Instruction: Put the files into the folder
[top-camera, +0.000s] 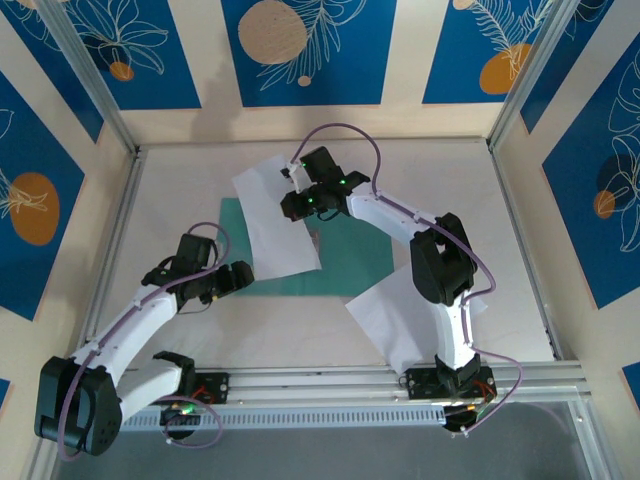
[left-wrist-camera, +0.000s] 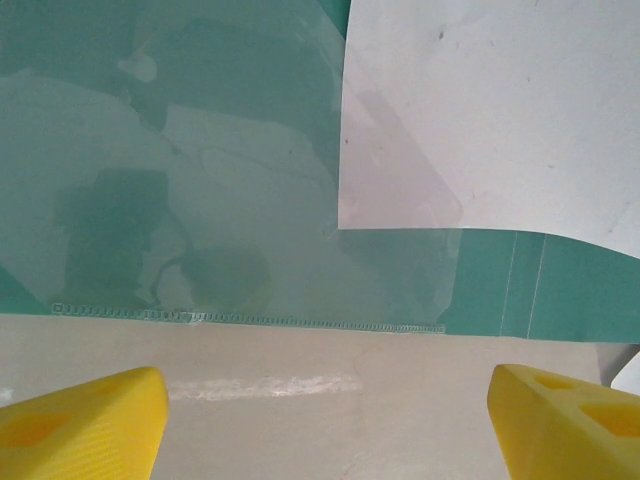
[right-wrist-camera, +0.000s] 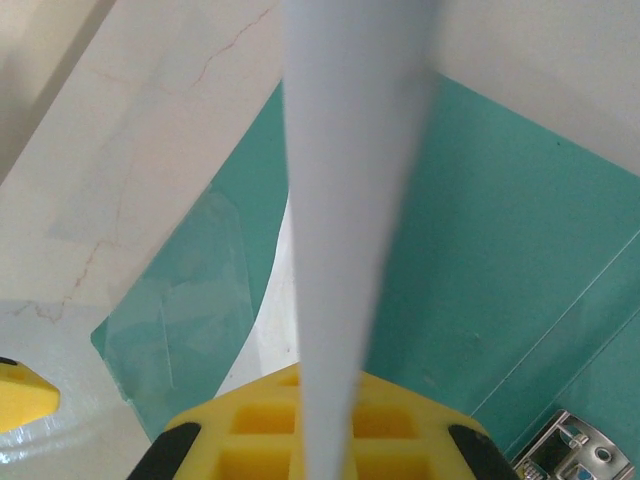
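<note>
The teal-green folder (top-camera: 355, 255) lies open and flat mid-table, its metal clip (right-wrist-camera: 580, 455) on the inner spine. One white file (top-camera: 272, 215) rests partly on the folder's left leaf, its right edge lifted by my right gripper (top-camera: 300, 195), which is shut on it. In the right wrist view this sheet (right-wrist-camera: 350, 200) runs edge-on out of the yellow fingers (right-wrist-camera: 260, 430) over the folder (right-wrist-camera: 480, 250). A second file (top-camera: 395, 315) lies flat at the folder's near right corner. My left gripper (top-camera: 238, 280) hovers open at the folder's near left edge (left-wrist-camera: 200, 200), its fingers (left-wrist-camera: 80, 420) empty.
Metal rails (top-camera: 330, 385) run along the near table edge and up both sides. The right arm's elbow (top-camera: 440, 260) stands to the right of the folder, over the second sheet. Bare table (top-camera: 180, 200) lies left of the folder.
</note>
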